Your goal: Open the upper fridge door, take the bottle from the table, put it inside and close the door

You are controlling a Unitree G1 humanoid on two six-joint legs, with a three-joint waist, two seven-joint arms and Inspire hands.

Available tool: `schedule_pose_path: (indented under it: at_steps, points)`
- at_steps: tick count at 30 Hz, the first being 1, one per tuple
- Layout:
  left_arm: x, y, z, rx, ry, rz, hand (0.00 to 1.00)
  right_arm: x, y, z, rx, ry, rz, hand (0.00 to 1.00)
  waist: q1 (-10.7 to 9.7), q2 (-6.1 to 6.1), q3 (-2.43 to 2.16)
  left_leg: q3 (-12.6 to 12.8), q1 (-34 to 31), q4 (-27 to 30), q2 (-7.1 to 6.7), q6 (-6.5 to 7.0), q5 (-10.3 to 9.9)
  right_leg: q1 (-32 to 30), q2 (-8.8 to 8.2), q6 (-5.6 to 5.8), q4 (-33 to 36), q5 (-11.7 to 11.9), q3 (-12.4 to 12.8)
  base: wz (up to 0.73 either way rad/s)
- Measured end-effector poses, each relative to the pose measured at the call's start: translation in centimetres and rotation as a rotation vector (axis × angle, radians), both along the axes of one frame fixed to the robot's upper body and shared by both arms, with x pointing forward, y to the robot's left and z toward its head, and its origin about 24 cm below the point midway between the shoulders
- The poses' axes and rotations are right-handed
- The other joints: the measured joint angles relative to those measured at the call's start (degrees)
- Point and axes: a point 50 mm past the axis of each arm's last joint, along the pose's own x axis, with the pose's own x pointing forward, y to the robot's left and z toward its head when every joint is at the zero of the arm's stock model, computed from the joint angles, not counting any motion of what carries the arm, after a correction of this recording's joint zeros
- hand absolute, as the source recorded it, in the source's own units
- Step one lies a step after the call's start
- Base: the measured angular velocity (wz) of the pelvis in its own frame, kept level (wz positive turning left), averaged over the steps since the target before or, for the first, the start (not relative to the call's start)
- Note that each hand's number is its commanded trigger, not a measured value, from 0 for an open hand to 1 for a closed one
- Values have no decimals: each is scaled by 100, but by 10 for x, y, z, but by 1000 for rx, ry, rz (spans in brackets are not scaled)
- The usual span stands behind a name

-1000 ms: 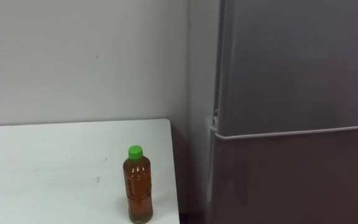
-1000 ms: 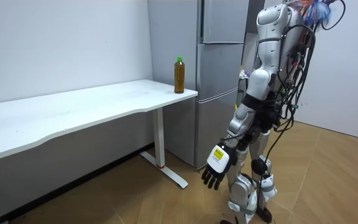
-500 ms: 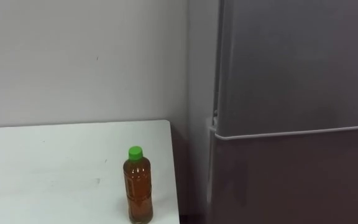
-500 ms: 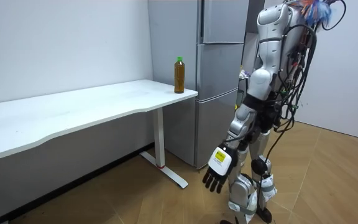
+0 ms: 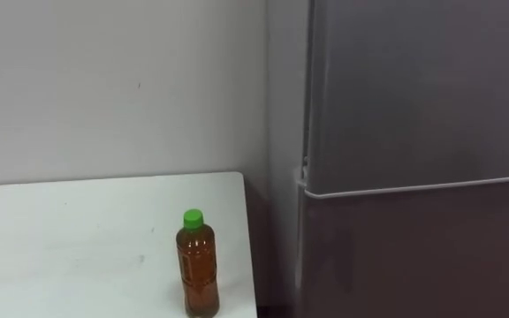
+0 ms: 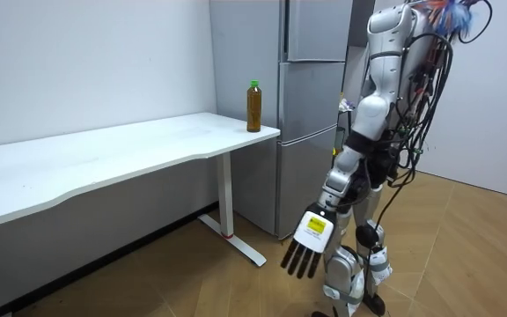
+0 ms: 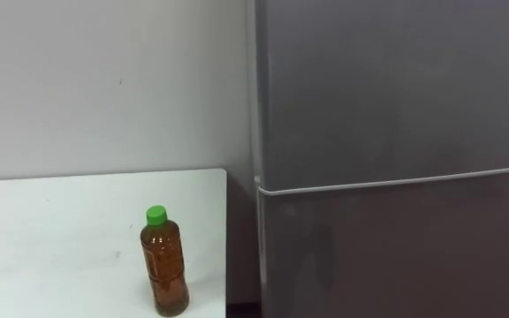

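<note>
A clear bottle (image 5: 197, 265) of brown drink with a green cap stands upright near the right front corner of the white table (image 5: 69, 230). To its right is the grey fridge, whose upper door (image 5: 414, 88) and lower door (image 5: 414, 256) are both closed. In the room view I stand in front of the fridge (image 6: 311, 53), about a step from the bottle (image 6: 253, 106). My left hand (image 6: 311, 239) hangs low beside my leg with straight fingers and holds nothing.
A white wall runs behind the table. The long table (image 6: 104, 154) stretches toward the room view's left on white legs. Open wooden floor (image 6: 192, 282) lies between me and the table.
My left hand has swung a little lower and its fingers have straightened. The bottle and the fridge doors are as before.
</note>
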Motion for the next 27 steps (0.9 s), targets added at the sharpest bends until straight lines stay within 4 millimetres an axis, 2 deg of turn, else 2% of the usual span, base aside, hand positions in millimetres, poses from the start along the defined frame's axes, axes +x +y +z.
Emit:
schedule_pose_path:
  at_steps: [2, 5, 11, 17, 19, 25, 27]
  points:
    - [12, 8, 4, 43, -80, 66, 0, 1, -4, 1, -8, -12, -16, 0, 6, 92, 12, -9, -4, -3, 1, 2, -1, -2, 1, 0, 7, 1, 1, 0]
    - [25, 17, 11, 102, -182, 137, 0, -1, -8, 3, -16, -23, -26, 0, 11, 162, 14, -3, 72, -46, 1, -2, 2, 27, 3, -2, 13, -1, 2, -1]
    - [48, 35, 28, 200, -323, 224, 0, -5, -16, 6, -39, -40, -53, 0, 12, 156, 9, 10, 127, -46, -3, -1, 1, 75, 0, 1, 13, -15, -8, -1]
    - [85, 48, 59, 342, -545, 251, 0, -8, -19, 7, -67, -31, -31, 0, 79, 174, -1, 24, 78, -56, 0, -1, 1, -17, -6, -3, 95, -34, 16, -2]
    - [99, 52, 73, 385, -626, 257, 0, -7, -19, 7, -73, -35, -14, 0, 128, 212, -30, 22, 78, -56, -1, -1, 1, -17, -6, -3, 93, -34, 15, 0]
    - [126, 64, 113, 498, -821, 250, 0, -7, -18, 8, -77, -55, -6, 0, 169, 250, -57, 9, 84, -40, -4, -2, 1, 6, -8, -3, 92, -33, 10, 0]
    - [132, 72, 132, 546, -896, 269, 0, -8, -17, 8, -79, -56, -4, 0, 166, 210, -40, 11, 88, -30, -3, -2, 2, 13, -5, -3, 92, -33, 7, 0]
